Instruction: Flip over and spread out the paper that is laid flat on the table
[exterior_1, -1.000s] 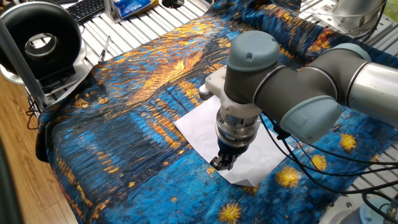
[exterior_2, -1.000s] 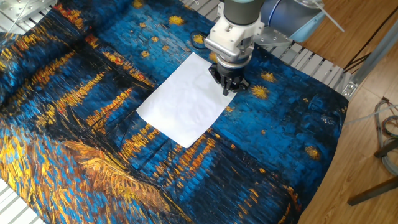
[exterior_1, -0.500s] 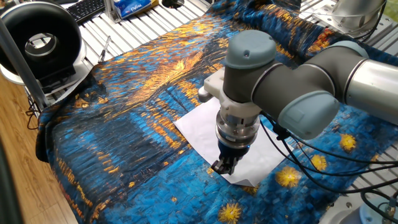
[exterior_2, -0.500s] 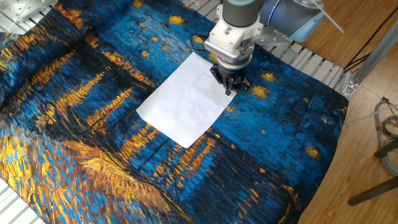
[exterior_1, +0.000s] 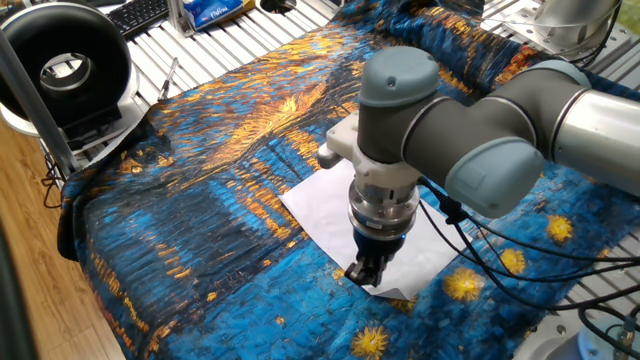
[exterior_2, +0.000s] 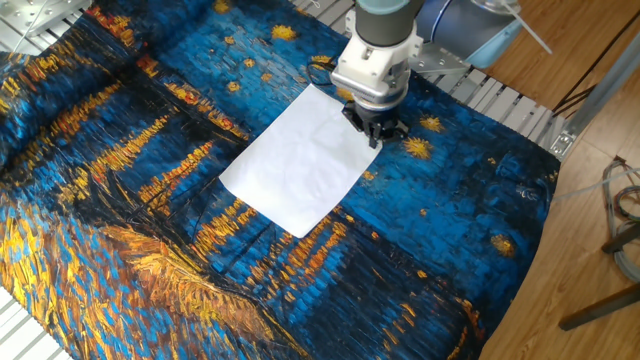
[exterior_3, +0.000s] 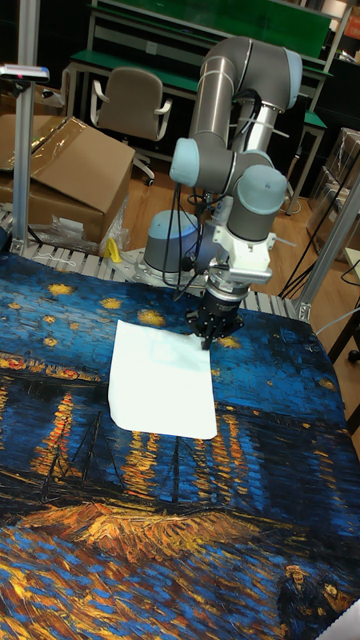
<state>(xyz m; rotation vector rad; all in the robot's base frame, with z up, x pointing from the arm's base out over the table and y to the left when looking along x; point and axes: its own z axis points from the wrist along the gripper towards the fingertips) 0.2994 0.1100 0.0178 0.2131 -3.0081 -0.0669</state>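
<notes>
The tabletop (exterior_2: 150, 250) is draped in blue-and-orange painterly cloth with yellow stars, wrinkled in long ridges toward one side. Beyond the cloth's edge, white slatted metal (exterior_1: 215, 55) shows, with a black round fan (exterior_1: 65, 65) and a keyboard (exterior_1: 140, 15) on it. In the tall fixed view, a cardboard box (exterior_3: 65, 170) and an office chair (exterior_3: 130, 100) stand behind the table.

The grey UR5 arm (exterior_1: 480, 130) reaches over the cloth, its wrist pointing straight down.

The paper (exterior_2: 300, 165), a plain white sheet, lies flat on the cloth near the star-dotted part, set roughly parallel to the table's edges in both fixed views. It shows faint creases near its middle, and in one fixed view the corner nearest the camera (exterior_1: 398, 293) lifts slightly off the cloth.

The gripper (exterior_2: 375, 133) hangs vertically right at one edge of the paper, close to a corner, with its dark fingers (exterior_1: 366, 270) down at or just above the sheet. The fingers appear drawn close together, but whether they pinch the paper's edge cannot be told from these views.
</notes>
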